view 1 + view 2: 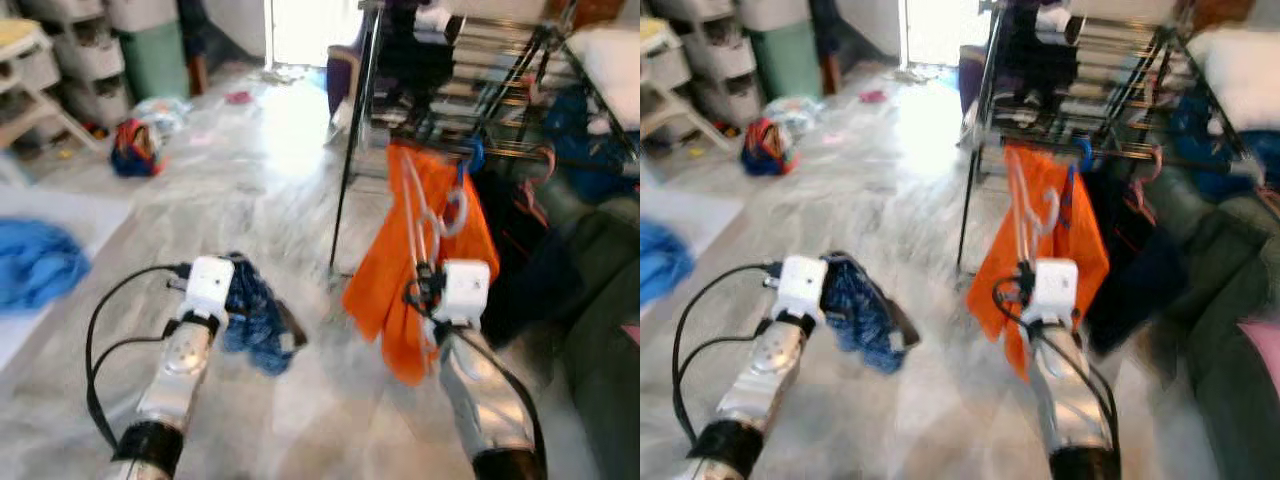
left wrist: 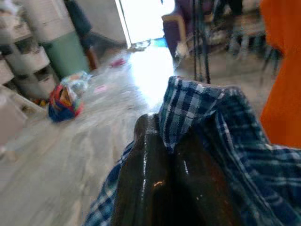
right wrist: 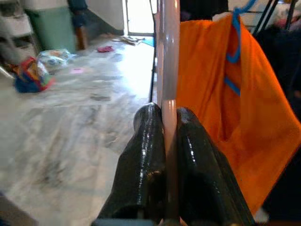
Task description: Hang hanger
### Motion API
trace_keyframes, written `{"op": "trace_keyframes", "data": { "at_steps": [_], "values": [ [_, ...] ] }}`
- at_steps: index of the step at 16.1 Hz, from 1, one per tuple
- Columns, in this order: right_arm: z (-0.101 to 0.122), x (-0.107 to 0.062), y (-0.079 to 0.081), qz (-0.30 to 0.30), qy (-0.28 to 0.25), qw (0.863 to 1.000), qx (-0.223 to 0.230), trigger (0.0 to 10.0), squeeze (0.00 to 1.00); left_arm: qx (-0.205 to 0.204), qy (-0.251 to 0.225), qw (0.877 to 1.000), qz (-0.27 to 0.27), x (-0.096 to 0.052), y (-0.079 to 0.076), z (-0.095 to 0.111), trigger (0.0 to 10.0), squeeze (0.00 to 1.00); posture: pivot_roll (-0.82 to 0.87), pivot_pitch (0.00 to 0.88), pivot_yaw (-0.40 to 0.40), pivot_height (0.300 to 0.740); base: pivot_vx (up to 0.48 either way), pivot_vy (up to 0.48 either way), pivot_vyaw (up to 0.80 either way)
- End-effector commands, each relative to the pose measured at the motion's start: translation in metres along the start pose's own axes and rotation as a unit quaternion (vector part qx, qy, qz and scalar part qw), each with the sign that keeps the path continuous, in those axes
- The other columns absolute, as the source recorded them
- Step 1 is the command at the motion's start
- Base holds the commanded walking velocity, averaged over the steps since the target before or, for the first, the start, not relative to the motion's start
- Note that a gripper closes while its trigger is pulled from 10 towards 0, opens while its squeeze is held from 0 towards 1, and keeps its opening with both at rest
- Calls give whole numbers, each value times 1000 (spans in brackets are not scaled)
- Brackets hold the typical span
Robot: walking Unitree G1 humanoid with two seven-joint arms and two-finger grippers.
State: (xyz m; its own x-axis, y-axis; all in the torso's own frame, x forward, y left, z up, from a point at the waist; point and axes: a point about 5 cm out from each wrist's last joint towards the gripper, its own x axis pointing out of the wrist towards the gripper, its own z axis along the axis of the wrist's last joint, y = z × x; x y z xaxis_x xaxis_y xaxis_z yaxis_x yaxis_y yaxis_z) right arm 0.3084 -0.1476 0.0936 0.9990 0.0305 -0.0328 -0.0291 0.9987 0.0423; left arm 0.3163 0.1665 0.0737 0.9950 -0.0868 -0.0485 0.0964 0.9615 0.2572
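The pale marbled floor (image 1: 260, 200) runs back to a bright doorway, with a dark metal rack (image 1: 470, 90) standing on the right and white stacked bins (image 1: 70, 50) at the far left. A blue cloth (image 1: 35, 265) lies at the left edge, and a red and blue bundle (image 1: 135, 148) sits on the floor farther back. An orange garment (image 1: 400, 270) hangs in front of the rack, beside dark clothes, with a blue hook (image 1: 473, 155) at its top by the rack's rail. The left tool (image 2: 164, 146) is raised over the floor with its fingers closed on a blue plaid cloth (image 1: 250, 315), which droops beyond them. The right tool (image 3: 167, 117) is raised just before the orange garment, its fingers pinched tight on the pale hanger (image 3: 168, 52), whose thin bar stands upright between them; its white loops (image 1: 440, 215) rise against the orange fabric toward the rack
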Motion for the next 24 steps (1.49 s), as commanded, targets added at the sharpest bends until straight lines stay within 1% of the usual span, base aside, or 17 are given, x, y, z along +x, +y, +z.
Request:
{"op": "trace_keyframes", "data": {
  "at_steps": [1,5,6,12,13,16,17,18,19,20,22,23,24],
  "values": [
    [-3,-2,-8,-11,6,1000,-2,10000,0,0,-11,1000,-7,3,-5,6,10000,0,88,50,-31,740,-322,0,0],
    [-6,-5,-6,-8,10,1000,-1,10000,0,2,-14,1000,-11,2,-5,6,10000,0,88,67,-29,740,-291,0,0],
    [-7,-6,-5,-6,13,1000,-3,10000,0,-4,-19,1000,-12,2,-4,7,10000,0,88,71,-28,740,0,0,0],
    [-10,-10,-9,-1,24,999,-20,10000,0,-5,-25,1000,-16,1,-6,9,10000,0,81,121,-40,740,0,0,0],
    [-13,-13,-8,2,31,999,-24,10000,0,-5,-27,1000,-15,1,-4,10,10000,0,81,138,-38,740,0,0,0],
    [-17,-17,-4,9,42,999,-24,10000,0,-2,-33,999,-20,1,-1,13,10000,0,80,151,-31,740,0,0,0],
    [-18,-18,-2,16,47,998,-24,10000,0,-2,-36,999,-23,2,0,14,10000,0,81,154,-29,740,0,0,0],
    [-22,-20,2,38,59,997,-26,10000,0,-2,-45,999,-26,3,1,18,10000,0,80,162,-29,740,0,0,0],
    [-28,-23,5,63,77,995,-26,10000,0,6,-61,998,-25,7,1,23,10000,0,79,157,-38,740,0,0,0],
    [-33,-27,7,83,94,992,-31,10000,0,20,-75,997,-23,15,2,31,10000,0,79,155,-42,740,0,0,0],
    [-37,-31,10,121,111,985,-48,10000,0,26,-94,995,-10,31,7,50,10000,0,73,150,-47,740,0,0,0],
    [-37,-32,9,137,113,982,-59,10000,0,35,-103,994,-9,37,10,58,10000,0,69,149,-47,740,0,0,0],
    [-35,-33,5,146,117,980,-62,10000,0,61,-112,992,-14,42,12,66,10000,0,65,148,-46,740,0,0,0]
  ]
}}
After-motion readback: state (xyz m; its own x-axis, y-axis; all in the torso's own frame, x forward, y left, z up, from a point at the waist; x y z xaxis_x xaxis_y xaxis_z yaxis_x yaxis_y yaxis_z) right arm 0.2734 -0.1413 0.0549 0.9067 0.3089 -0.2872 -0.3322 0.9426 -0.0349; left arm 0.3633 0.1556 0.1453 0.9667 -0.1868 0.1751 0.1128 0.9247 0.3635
